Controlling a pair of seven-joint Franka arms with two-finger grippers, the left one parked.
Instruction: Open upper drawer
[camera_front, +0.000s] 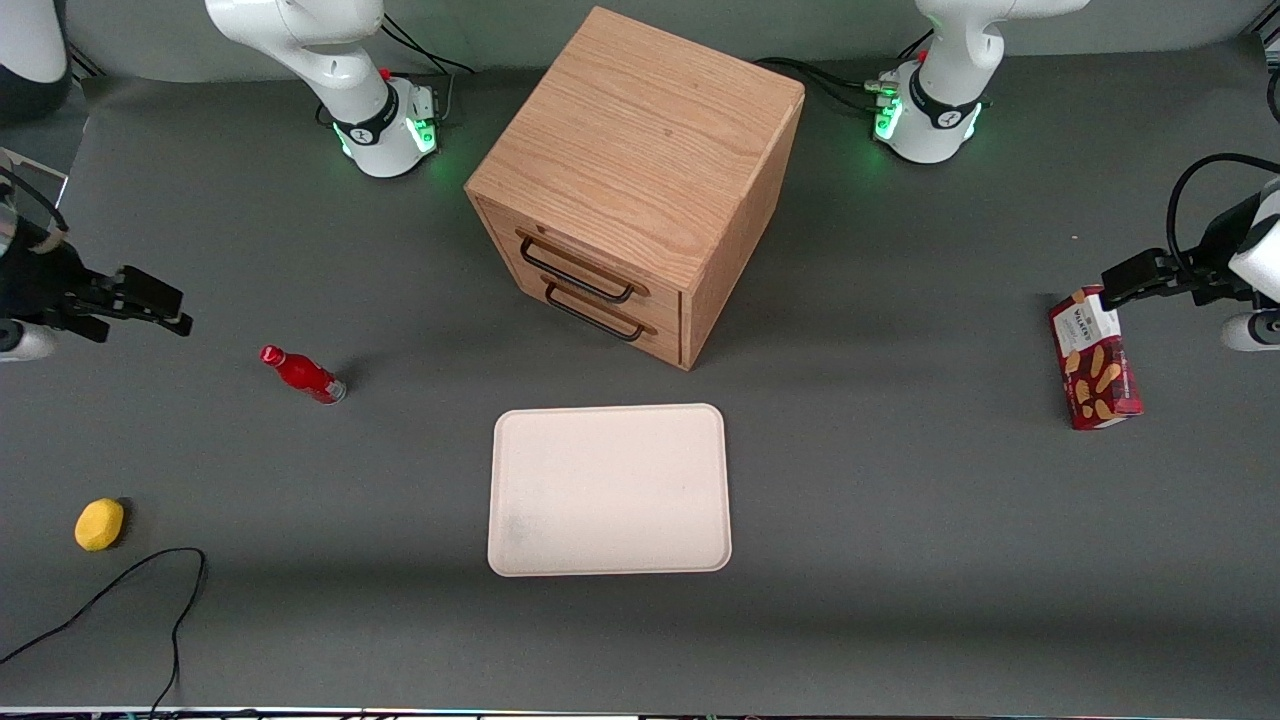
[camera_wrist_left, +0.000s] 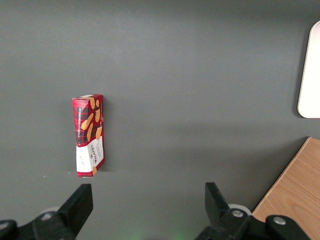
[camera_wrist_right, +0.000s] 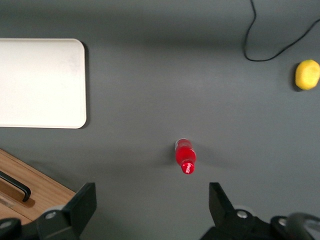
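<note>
Nearest the front camera, a cream tray (camera_front: 609, 490) lies on the grey table (camera_front: 900, 560). Just past it stands the oak cabinet (camera_front: 640, 150), its upper drawer (camera_front: 575, 262) shut, above the lower drawer (camera_front: 600, 312). Toward the working arm's end, the gripper (camera_front: 180, 310) hovers with fingers (camera_wrist_right: 82, 202) spread wide, holding nothing. Toward the parked arm's end lies a red box (camera_front: 1095, 360) reading "Walkers".

Upper drawer (camera_front: 572, 262) shut, black bar handle.
</note>
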